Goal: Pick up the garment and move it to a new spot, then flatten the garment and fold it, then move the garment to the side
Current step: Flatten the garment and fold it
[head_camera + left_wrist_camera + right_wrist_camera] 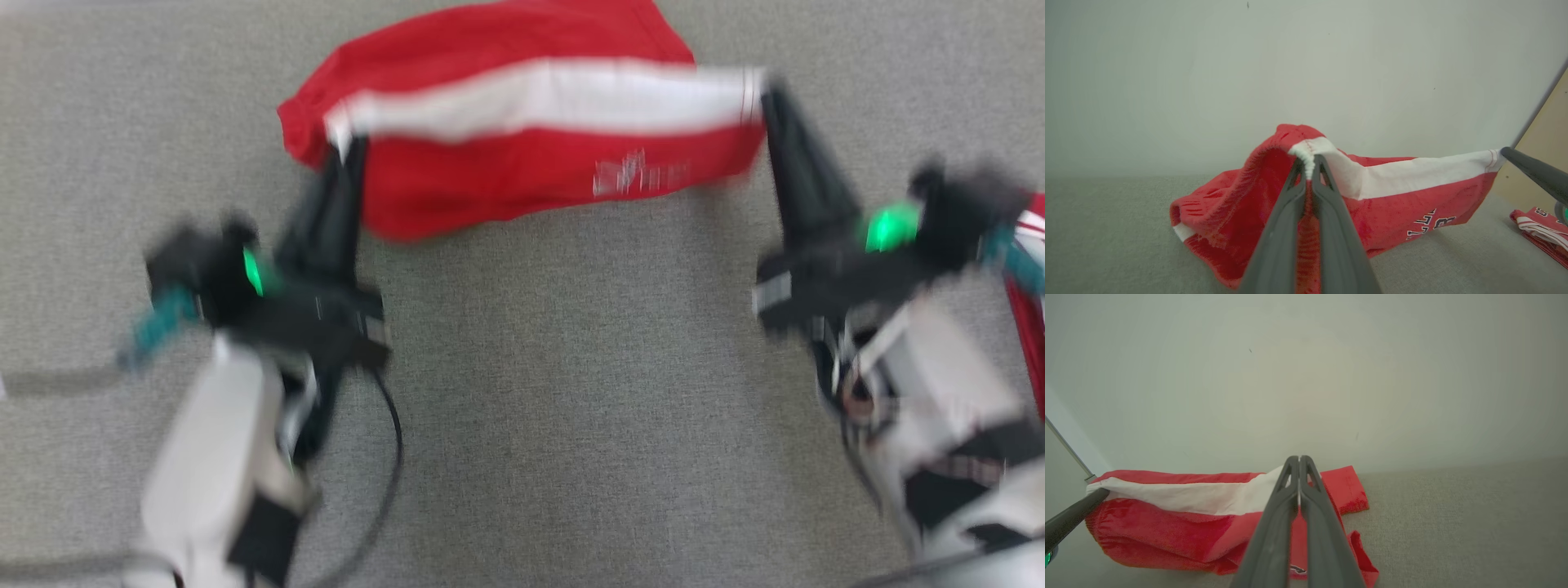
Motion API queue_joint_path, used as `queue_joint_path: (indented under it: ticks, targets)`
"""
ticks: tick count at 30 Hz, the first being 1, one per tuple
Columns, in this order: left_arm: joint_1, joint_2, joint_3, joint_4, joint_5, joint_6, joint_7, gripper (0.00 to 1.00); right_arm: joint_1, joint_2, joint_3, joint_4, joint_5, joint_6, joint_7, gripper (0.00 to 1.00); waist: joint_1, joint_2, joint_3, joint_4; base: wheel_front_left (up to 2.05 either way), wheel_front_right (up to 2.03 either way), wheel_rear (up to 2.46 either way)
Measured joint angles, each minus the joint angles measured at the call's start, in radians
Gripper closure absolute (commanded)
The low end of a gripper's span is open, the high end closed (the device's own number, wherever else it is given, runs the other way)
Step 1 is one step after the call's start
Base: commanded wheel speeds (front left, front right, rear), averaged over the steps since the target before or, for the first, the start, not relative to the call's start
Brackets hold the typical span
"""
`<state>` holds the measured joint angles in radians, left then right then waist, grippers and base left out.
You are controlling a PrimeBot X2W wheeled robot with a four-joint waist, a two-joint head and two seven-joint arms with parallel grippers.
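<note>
Left claw and right claw are each clamped on an end of the white band of the red garment, whose lower part rests on the grey desk; hold the band taut and level when laying it flat

The head camera looks down on the surface, garment at twelve o'clock. Both wrist cameras sit low, close, facing the wall; all share the garment.

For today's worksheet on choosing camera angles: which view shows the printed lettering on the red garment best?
The left wrist view: the lettering is sharp there. The head view smears it with blur; the right wrist view shows barely a scrap.
</note>
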<state>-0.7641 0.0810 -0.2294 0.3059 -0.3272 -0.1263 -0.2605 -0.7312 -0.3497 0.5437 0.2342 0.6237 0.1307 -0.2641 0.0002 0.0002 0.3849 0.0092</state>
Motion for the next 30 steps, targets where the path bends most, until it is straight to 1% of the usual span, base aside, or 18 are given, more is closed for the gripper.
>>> queue_joint_path:
  ticks: [5,8,11,13,15,20,24,30]
  targets:
    - [0.207,-0.016,-0.037,-0.090,-0.012,-0.003,0.000,1.00,0.230,-0.031,-0.013,-0.084,0.063,0.000,0.000,1.00,-0.0004,-0.0002,-0.024,0.005,0.00,0.00,0.00]
    - [0.300,-0.014,-0.050,-0.120,-0.011,-0.003,0.000,1.00,0.358,-0.040,-0.023,-0.114,0.098,0.000,0.000,1.00,-0.0004,-0.0002,-0.043,0.008,0.00,0.00,0.00]
    - [0.373,-0.003,-0.067,-0.133,-0.020,-0.003,0.000,1.00,0.459,-0.054,-0.035,-0.144,0.109,0.000,0.011,1.00,-0.0005,-0.0003,-0.063,0.008,0.00,0.00,0.00]
    - [0.416,0.019,-0.081,-0.140,-0.024,-0.004,0.002,1.00,0.513,-0.057,-0.047,-0.170,0.110,0.000,0.028,1.00,-0.0005,-0.0003,-0.077,0.006,0.00,0.00,0.00]
    - [0.453,0.036,-0.096,-0.153,-0.054,-0.004,0.018,1.00,0.568,-0.058,-0.063,-0.193,0.109,0.000,0.047,1.00,-0.0005,-0.0003,-0.092,0.004,0.00,0.00,0.00]
    - [0.537,0.094,-0.139,-0.202,-0.088,-0.004,0.086,1.00,0.715,-0.050,-0.124,-0.258,0.104,0.000,0.114,1.00,-0.0005,-0.0003,-0.134,-0.001,0.00,0.00,0.00]
    - [0.637,0.138,-0.146,-0.270,-0.137,0.000,0.162,1.00,0.854,-0.020,-0.177,-0.345,0.084,0.000,0.198,1.00,-0.0005,-0.0003,-0.174,-0.009,0.00,0.00,0.00]
    - [0.769,0.190,-0.149,-0.374,-0.186,0.029,0.288,1.00,1.004,0.004,-0.245,-0.444,0.057,0.000,0.326,1.00,-0.0005,-0.0003,-0.211,-0.024,0.00,0.00,0.00]
